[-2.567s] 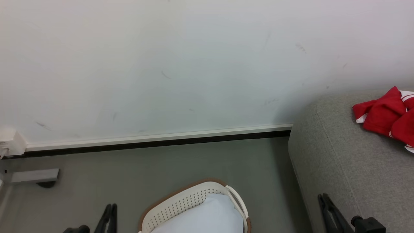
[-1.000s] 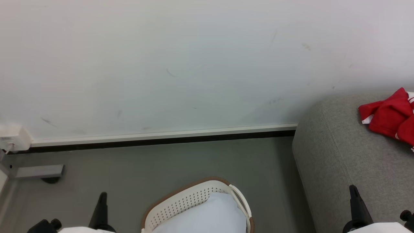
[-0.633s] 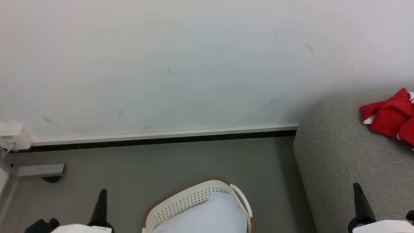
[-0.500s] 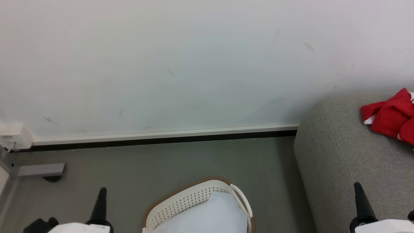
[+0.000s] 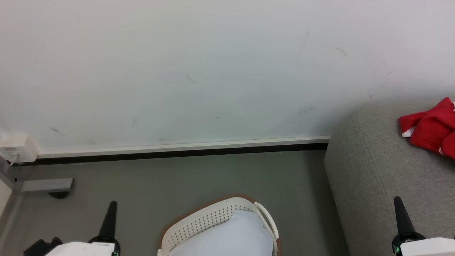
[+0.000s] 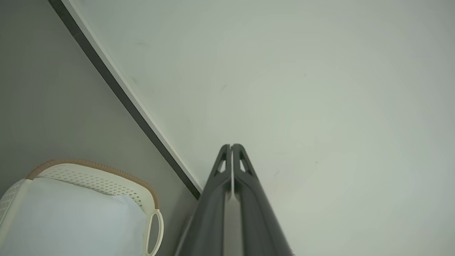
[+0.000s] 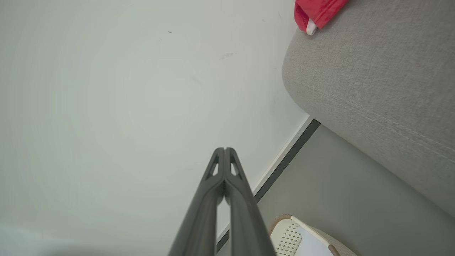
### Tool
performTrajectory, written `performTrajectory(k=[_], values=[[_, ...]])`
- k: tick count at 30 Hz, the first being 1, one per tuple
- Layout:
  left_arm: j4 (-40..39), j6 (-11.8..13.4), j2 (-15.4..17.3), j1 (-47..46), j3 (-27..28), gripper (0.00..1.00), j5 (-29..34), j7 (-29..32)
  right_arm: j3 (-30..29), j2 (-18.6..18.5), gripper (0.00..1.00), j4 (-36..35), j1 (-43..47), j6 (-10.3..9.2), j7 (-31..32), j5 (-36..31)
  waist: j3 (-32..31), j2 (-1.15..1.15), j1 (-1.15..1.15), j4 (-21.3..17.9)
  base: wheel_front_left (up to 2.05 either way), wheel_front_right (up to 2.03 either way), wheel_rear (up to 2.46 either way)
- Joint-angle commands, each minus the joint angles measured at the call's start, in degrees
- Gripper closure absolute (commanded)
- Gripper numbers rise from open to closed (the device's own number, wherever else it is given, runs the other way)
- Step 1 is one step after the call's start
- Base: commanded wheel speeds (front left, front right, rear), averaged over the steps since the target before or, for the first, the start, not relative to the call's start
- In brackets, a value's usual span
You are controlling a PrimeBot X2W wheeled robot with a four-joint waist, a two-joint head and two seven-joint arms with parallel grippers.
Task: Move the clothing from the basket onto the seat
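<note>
The wall [image 5: 213, 71] behind the basket [image 5: 209, 218] is pale and lightly scuffed, with a white-and-dark skirting strip [image 5: 177, 151] along its foot. The grey floor [image 5: 177, 177] carries the basket, which the bottom edge of the head view cuts off.

The seat [image 5: 373, 170] is grey woven upholstery with a rounded corner. It stands to the right of the basket, apart from it, with a strip of floor between.

The basket is white and perforated, with a brown rim band. The visible part of its inside is a pale, smooth surface.

The clothing [image 5: 428, 131] is red with a white edge. It lies bunched on top of the seat, well to the right of the basket and nearer the wall, and the right edge of the head view cuts it off.

The left end effector [image 6: 231, 145] is to the left of the basket and clenched, its fingers pressed together. The right end effector [image 7: 224, 149] is to the right of the basket, in front of the seat's side, and is likewise clenched.

A white box [image 5: 16, 151] sits at the wall's foot, far left of the basket.
</note>
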Motion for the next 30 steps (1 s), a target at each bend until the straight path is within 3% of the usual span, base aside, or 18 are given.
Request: performTrajectory(k=[1, 30], values=[[-0.6, -0.3, 0.0, -1.2, 0.5, 1.00, -2.0, 0.5, -0.3, -0.5, 1.00, -0.7, -1.3, -0.11, 0.4, 1.7, 0.0, 0.00, -0.01, 0.0, 0.00, 0.00, 0.00], [-1.7, -1.0, -0.7, -2.3, 2.2, 1.00, -14.5, 4.0, -1.6, -1.2, 1.00, -1.8, -1.8, -0.14, 3.3, 15.6, 0.2, 0.00, -0.01, 0.8, 0.00, 0.00, 0.00]])
